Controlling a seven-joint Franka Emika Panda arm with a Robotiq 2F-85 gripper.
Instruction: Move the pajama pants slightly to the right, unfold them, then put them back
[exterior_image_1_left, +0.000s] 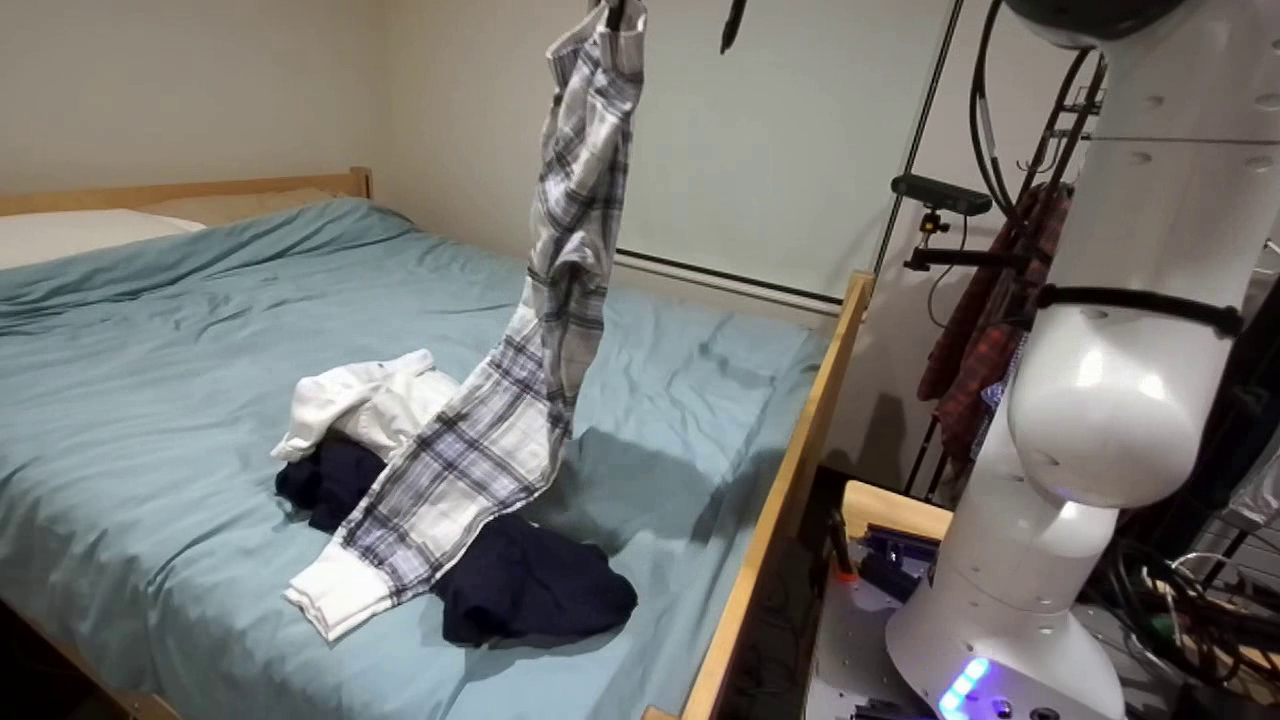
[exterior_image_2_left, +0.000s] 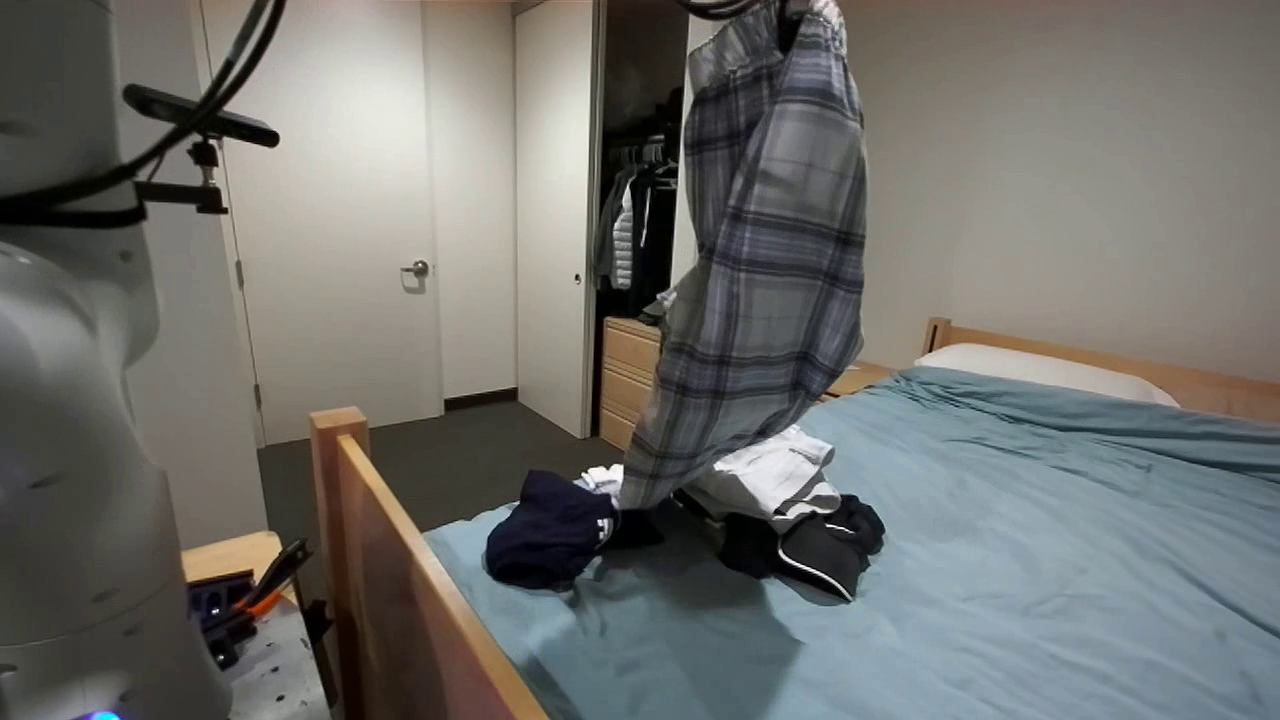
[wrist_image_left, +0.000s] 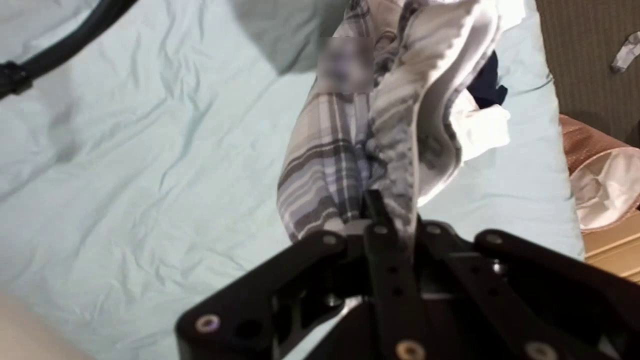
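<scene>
Grips the pajama pants (exterior_image_1_left: 555, 335) at the waist (exterior_image_1_left: 627, 48) with the end effector (exterior_image_1_left: 616, 12), high over the bed (exterior_image_1_left: 165, 400). Holds them slanting down across dark clothes (exterior_image_1_left: 540, 590) (partly under a white garment (exterior_image_1_left: 345, 405)) to a white cuff (exterior_image_1_left: 340, 595).

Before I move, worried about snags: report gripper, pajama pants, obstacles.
Gripper shut on the waistband. Plaid pajama pants hanging, lower end slanting down. Possible snags close by: navy garment, white garment.
</scene>
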